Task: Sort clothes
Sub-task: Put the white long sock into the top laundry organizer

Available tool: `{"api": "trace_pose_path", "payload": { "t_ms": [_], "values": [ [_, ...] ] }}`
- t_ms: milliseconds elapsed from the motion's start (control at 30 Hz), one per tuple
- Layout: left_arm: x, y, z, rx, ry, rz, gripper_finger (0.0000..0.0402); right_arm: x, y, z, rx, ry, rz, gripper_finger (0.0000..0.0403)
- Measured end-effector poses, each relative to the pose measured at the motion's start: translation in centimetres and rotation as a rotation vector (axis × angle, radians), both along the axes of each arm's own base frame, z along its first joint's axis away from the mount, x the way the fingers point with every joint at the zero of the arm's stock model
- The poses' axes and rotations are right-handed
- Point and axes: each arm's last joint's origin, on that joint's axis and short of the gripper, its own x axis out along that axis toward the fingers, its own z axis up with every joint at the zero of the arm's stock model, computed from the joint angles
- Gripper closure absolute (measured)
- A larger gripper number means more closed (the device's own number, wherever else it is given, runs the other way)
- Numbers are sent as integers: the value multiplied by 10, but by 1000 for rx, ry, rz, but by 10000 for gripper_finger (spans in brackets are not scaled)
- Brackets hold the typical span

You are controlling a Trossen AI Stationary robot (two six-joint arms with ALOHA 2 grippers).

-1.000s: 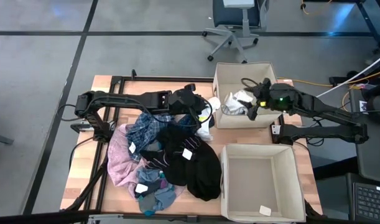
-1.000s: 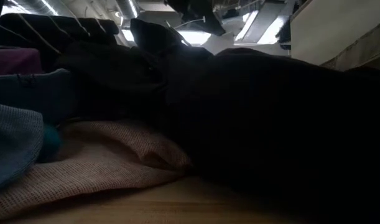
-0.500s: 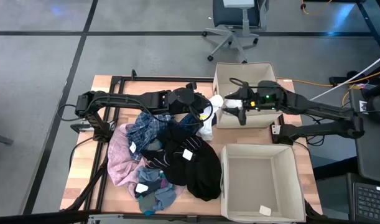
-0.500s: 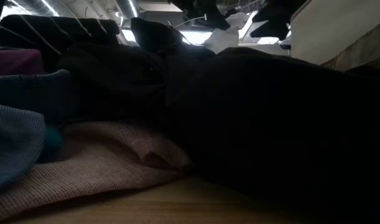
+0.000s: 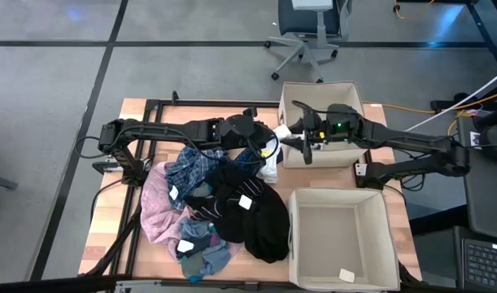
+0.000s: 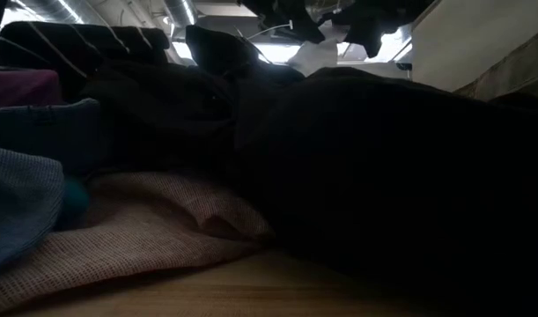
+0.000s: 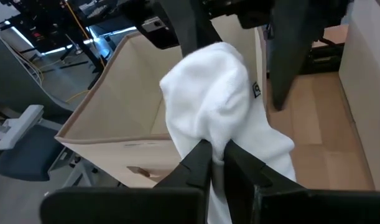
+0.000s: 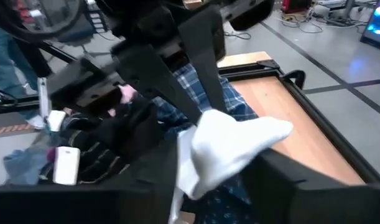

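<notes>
Mostly unsorted, as I read it. The table (image 5: 150, 110) carries the bulk of the clothes (image 5: 224, 207) in one heap on its left half: a black garment (image 5: 260, 220) on top at the near right, blue plaid (image 5: 191, 167) at the far left, pale pink (image 5: 154, 207) along the left edge, grey-teal bits (image 5: 201, 248) nearest.

Two beige bins sit on the right. The far bin (image 5: 346, 91) seems to hold something light under the right arm; hard to say what. The near bin (image 5: 378, 268) looks bare apart from a small white tag-like scrap in its near corner.

Current step, my guess: a handover at the far bin's left wall. The left gripper (image 7: 213, 163) pinches a white garment (image 7: 217, 99) between nearly closed fingers; it hangs just outside the bin. The right gripper (image 5: 301, 140) reaches across the bin toward the same piece. Its fingers straddle the white cloth in the wrist views, partly apart, and I cannot tell if they grip yet.

So one item in transit, nearly everything left.
</notes>
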Motion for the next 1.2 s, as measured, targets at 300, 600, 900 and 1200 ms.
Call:
{"api": "trace_pose_path", "payload": {
  "t_ms": [300,600,900,1200],
  "values": [
    [0,0,-1,-17,2,8,372,-1,-1,0,-105,10,-28,381],
    [-7,2,-1,-62,33,40,297,-9,-1,8,-175,-13,-65,395],
    [-23,1,-9,-122,194,77,257,-47,5,37,-323,-126,-218,397],
    [-28,2,-38,-160,282,106,256,-78,11,56,-405,-217,-335,385]
  ]
}}
